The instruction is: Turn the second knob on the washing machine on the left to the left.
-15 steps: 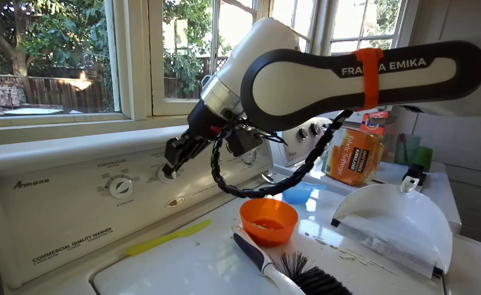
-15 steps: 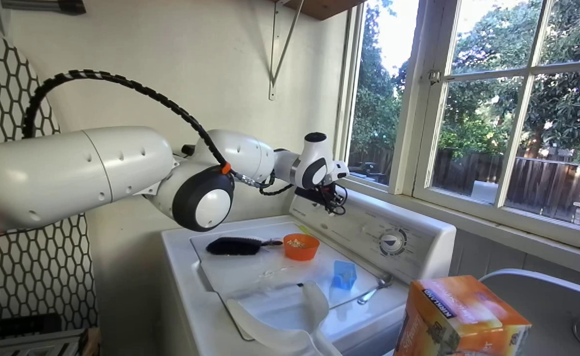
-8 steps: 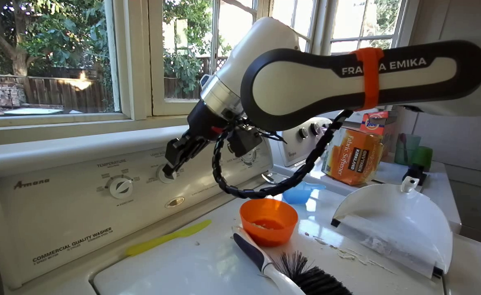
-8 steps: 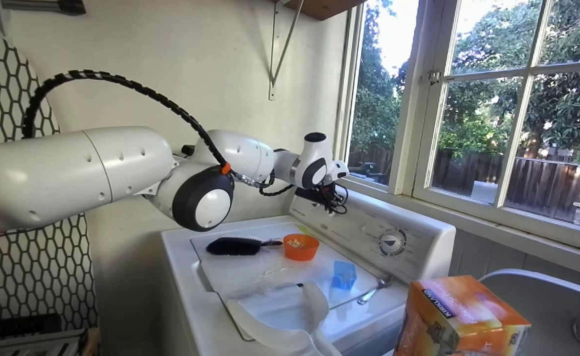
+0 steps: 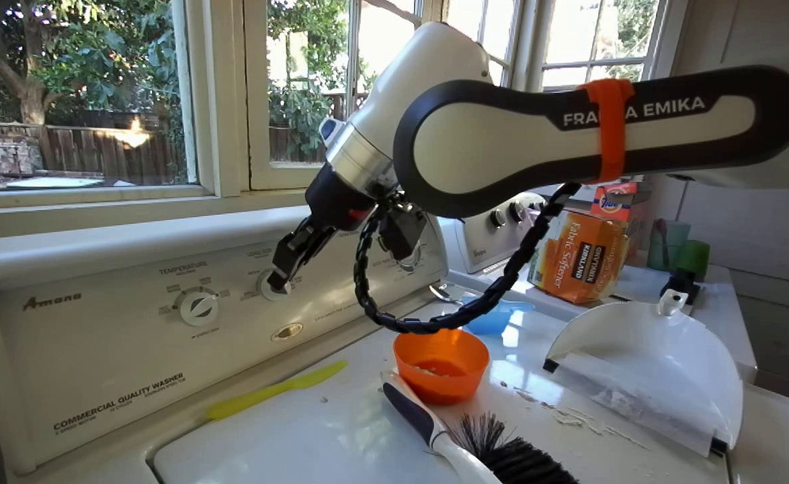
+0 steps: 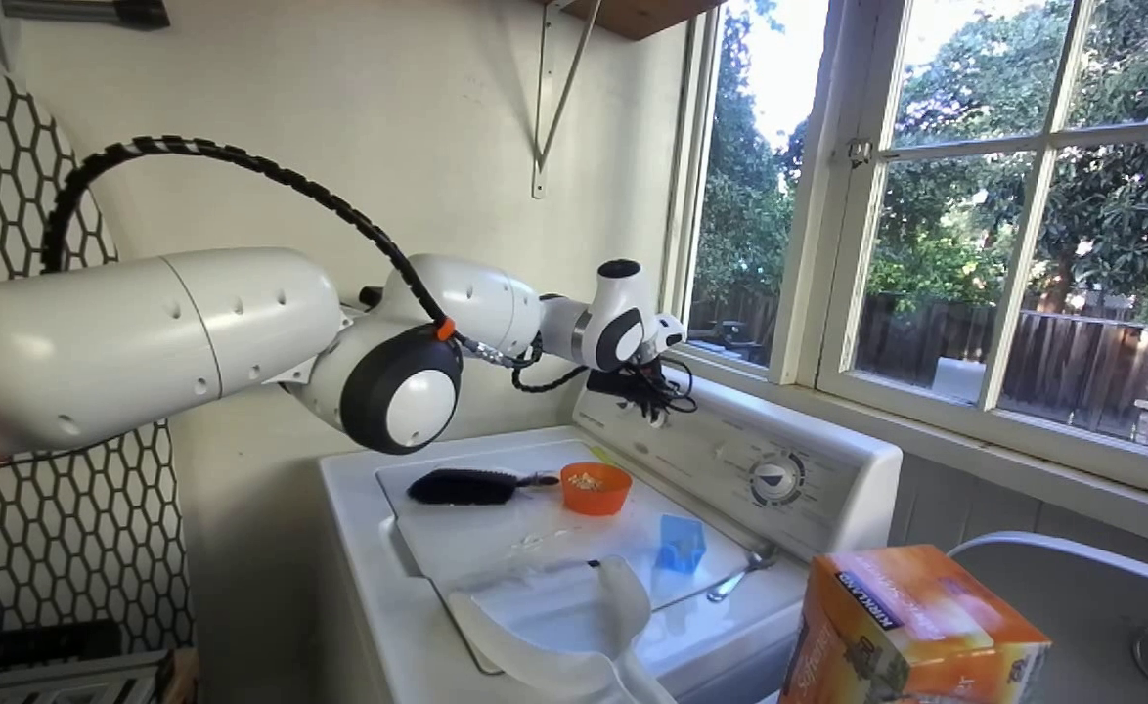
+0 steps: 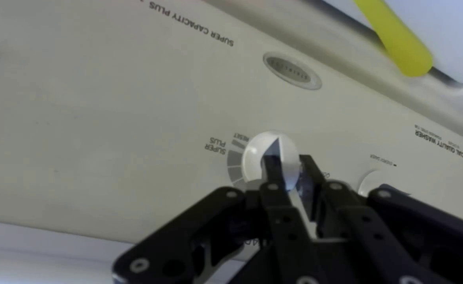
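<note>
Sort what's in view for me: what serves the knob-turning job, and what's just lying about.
For the job: gripper, second knob, Amana washer.

Just lying about: orange bowl, blue cup, yellow utensil, metal utensil, brush, dustpan, fabric softener box.

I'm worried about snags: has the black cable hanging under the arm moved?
Yes: in an exterior view, the black cable has shifted slightly down and right relative to the orange bowl.
</note>
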Robot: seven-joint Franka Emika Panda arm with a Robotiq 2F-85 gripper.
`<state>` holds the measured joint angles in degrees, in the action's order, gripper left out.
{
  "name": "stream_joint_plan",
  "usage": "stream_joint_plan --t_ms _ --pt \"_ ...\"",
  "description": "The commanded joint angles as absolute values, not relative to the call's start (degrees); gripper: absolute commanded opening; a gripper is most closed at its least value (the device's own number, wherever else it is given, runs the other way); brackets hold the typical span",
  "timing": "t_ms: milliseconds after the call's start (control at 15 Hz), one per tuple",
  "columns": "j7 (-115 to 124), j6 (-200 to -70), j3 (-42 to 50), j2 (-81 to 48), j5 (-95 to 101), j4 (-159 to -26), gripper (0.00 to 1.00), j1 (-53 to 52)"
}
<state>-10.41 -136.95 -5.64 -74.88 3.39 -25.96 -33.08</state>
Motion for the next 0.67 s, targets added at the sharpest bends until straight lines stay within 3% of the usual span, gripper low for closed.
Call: stream_joint_plan --t_ms 0,600 --pt "-13.79 -131.68 -5.06 -73.49 5.32 -28.33 0.04 -34.33" --pt "-19.01 -129.85 -1.23 -73.23 10.60 -28.62 0.04 -36.53"
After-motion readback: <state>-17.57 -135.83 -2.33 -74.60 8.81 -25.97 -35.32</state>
